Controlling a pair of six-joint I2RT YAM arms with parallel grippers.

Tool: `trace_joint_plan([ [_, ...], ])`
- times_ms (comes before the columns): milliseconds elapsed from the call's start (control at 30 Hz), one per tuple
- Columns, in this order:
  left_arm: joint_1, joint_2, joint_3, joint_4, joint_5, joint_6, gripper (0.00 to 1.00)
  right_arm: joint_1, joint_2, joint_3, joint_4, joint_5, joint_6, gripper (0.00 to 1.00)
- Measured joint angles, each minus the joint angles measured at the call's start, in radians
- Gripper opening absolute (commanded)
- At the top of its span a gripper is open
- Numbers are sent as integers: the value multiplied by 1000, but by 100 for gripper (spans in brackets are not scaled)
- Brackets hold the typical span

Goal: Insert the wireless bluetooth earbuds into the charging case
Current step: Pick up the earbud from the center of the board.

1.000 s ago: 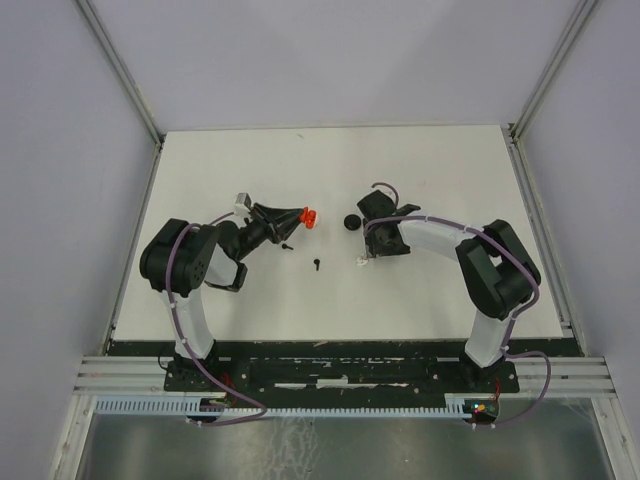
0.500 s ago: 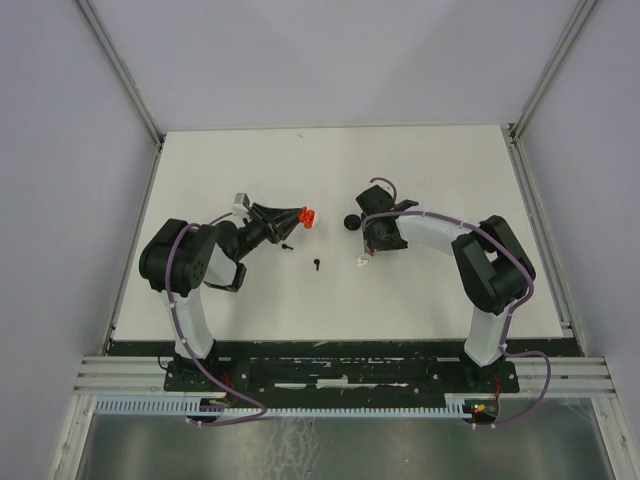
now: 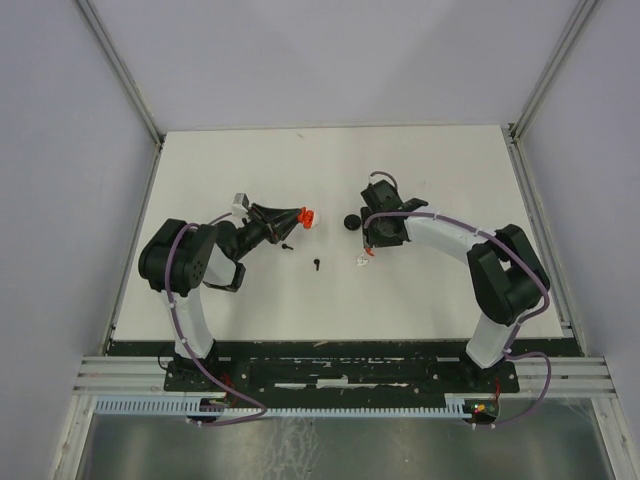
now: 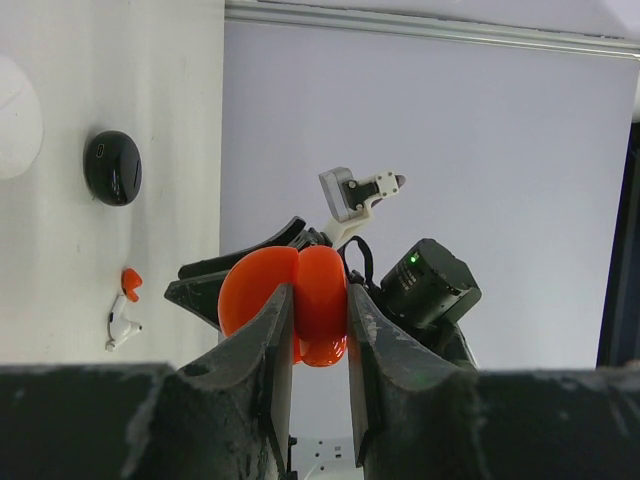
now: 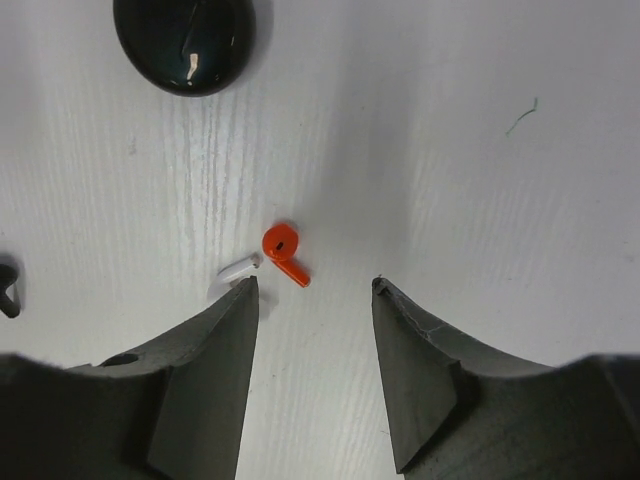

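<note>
My left gripper (image 3: 299, 217) is shut on an orange-red charging case (image 3: 308, 217), held above the table. In the left wrist view the case (image 4: 300, 300) shows two rounded halves between my fingers (image 4: 272, 340). My right gripper (image 3: 371, 244) is open, low over a red earbud (image 5: 282, 250) and a white earbud (image 5: 234, 270). The red one lies just ahead of the gap between the jaws (image 5: 312, 285), and the white one lies at the left fingertip. One black earbud (image 3: 316, 265) lies mid-table, and another black earbud (image 3: 287, 243) lies near my left gripper.
A round black case (image 3: 351, 222) lies just left of my right gripper, and also shows in the right wrist view (image 5: 185, 40) and the left wrist view (image 4: 112, 167). White enclosure walls with metal frame rails (image 3: 120, 70) surround the table.
My right arm has swung its wrist toward the far side, and the red earbud now shows on the table beside the white one. My left arm has stayed still with the case.
</note>
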Motion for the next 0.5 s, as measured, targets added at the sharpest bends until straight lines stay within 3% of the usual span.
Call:
trace_joint_plan([
  [500, 0, 0, -7, 0, 0, 0, 3, 3, 82, 11, 24, -119, 7, 54],
])
